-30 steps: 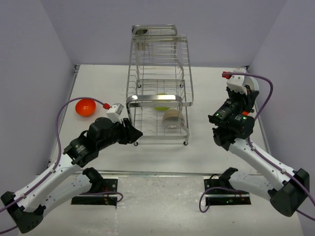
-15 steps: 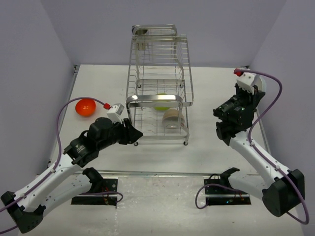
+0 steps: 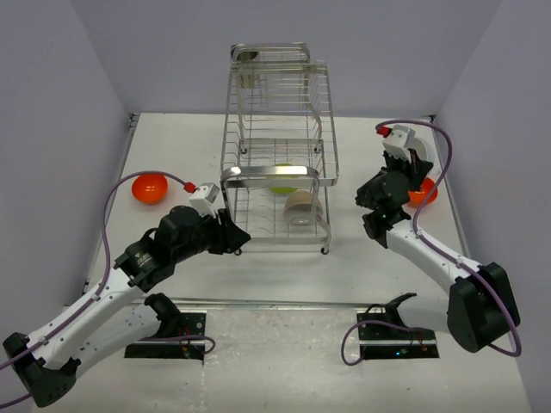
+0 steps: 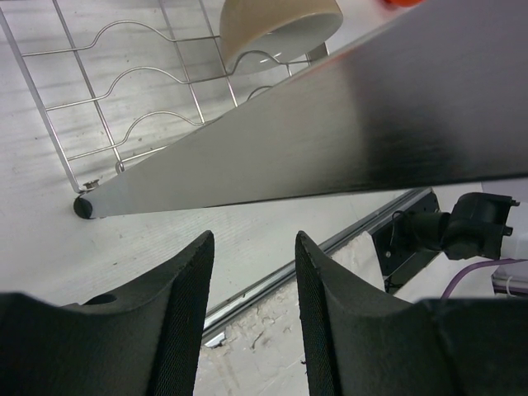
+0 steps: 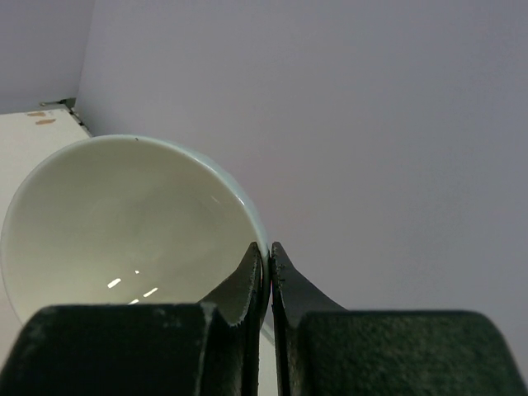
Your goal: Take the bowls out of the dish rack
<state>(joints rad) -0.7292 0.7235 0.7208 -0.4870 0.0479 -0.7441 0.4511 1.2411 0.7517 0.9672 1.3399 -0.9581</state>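
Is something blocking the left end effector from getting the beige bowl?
Yes. The wide chrome rim of the dish rack crosses right in front of the open left end effector. The beige bowl sits past it, behind wire bars, so going over the rim looks likely.

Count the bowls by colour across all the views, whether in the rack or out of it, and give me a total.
orange bowls: 2
white bowl: 1
beige bowl: 1
lime-green bowl: 1
Total: 5
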